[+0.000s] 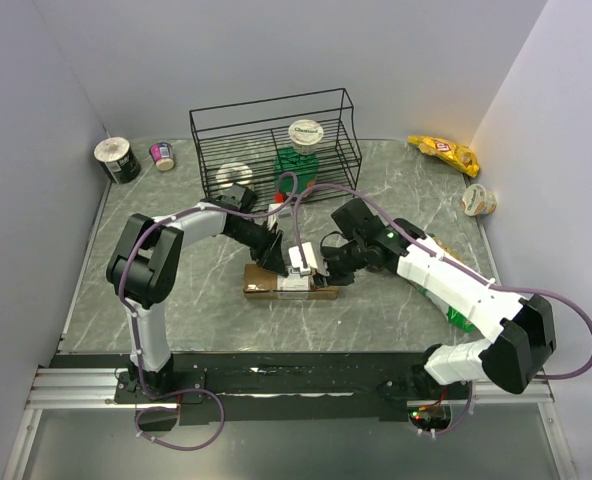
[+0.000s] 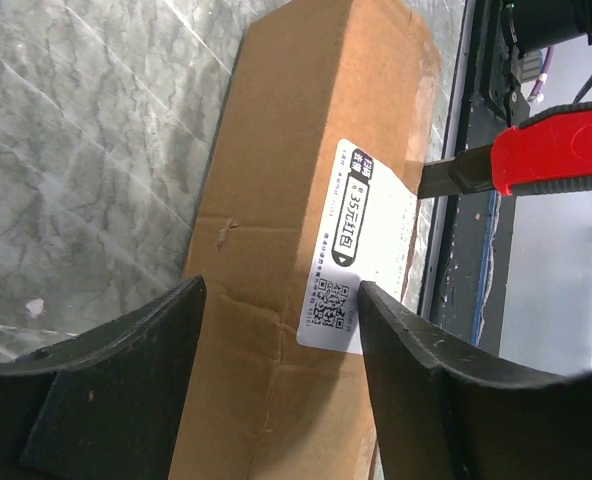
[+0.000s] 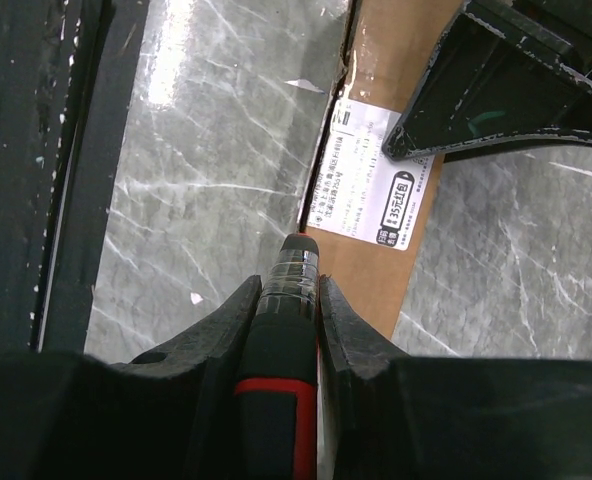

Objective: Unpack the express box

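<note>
i am working on slitting open the express box (image 1: pixel 288 283), which is lying flat on the bench (image 2: pixel 96 150) in front of both arms, its white label (image 2: pixel 361 240) facing up. to do this well i am planning on running the blade shallow along the long edge seam, deep enough to part the tape but not to reach whatever is packed inside. i am also planning on pressing the carton down so it is not sliding under the cut — a long narrow box like this is likely to pivot.

my right tool (image 3: pixel 288 290) is clamping the red and black utility knife (image 2: pixel 561 150) by its body, tight on both sides. the knife's front end is sitting at the box's long edge right beside the label; whether it is biting in i cannot tell. my left tool (image 2: pixel 281 290) is closing its fingers, still apart, gripping nothing, hanging over the box's top face by the label — whether the tips are touching the cardboard i cannot tell.
</note>
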`<state>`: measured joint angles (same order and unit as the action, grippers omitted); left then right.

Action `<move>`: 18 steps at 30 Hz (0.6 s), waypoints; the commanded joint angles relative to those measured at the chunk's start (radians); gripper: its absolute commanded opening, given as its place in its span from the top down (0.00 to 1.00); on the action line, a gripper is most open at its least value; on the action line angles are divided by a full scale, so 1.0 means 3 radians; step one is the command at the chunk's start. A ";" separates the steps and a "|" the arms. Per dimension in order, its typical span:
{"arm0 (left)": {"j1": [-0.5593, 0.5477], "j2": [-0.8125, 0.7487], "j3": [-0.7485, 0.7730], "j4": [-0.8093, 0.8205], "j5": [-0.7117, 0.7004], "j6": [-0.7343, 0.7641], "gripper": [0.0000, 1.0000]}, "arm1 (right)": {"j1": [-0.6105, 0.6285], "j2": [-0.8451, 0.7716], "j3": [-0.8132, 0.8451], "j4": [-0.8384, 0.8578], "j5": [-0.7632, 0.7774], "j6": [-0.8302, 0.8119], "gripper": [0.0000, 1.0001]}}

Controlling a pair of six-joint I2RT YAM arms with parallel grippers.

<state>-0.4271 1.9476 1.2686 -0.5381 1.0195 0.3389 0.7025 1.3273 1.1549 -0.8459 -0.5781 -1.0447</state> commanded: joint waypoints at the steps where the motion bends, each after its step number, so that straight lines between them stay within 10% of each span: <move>1: -0.0039 0.0160 -0.0015 -0.0057 -0.0514 0.0271 0.34 | -0.0066 -0.0180 -0.0066 -0.0171 0.0071 -0.0092 1.00; 18: -0.0034 0.0232 0.0036 -0.0134 -0.0642 0.0327 0.37 | -0.0194 -0.0267 0.0001 -0.0386 0.0316 -0.0015 1.00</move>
<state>-0.4335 1.9602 1.2858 -0.5652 1.0161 0.3393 0.6632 1.2892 1.1427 -0.8871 -0.5385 -1.0531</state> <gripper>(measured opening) 0.643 0.315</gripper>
